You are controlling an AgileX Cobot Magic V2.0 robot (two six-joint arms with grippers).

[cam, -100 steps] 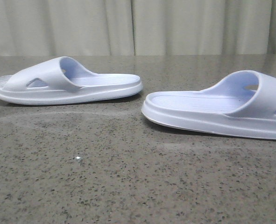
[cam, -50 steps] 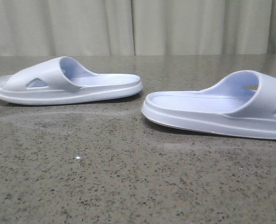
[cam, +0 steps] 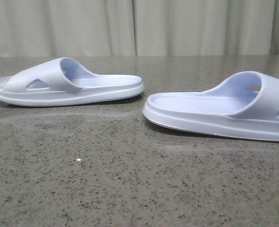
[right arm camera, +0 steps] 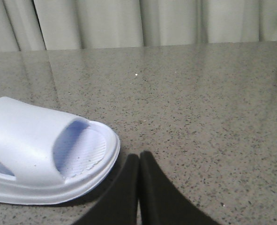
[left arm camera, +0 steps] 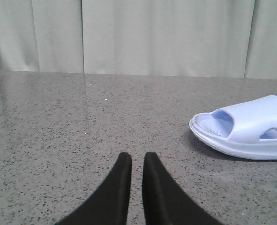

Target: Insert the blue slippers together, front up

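Observation:
Two pale blue slippers lie sole-down and apart on the speckled table, heels toward each other. In the front view, one slipper [cam: 68,82] is at the left and the other slipper [cam: 215,111] sits nearer, at the right. The left wrist view shows the toe end of the left slipper [left arm camera: 246,133] off to one side of my left gripper [left arm camera: 137,159], whose black fingers are nearly together with only a thin slit and hold nothing. My right gripper [right arm camera: 139,159] is shut and empty, just beside the toe of the right slipper [right arm camera: 40,150]. Neither gripper appears in the front view.
The grey speckled stone table [cam: 130,179] stretches in front of the slippers. A pale pleated curtain [cam: 139,26] hangs behind the table's far edge.

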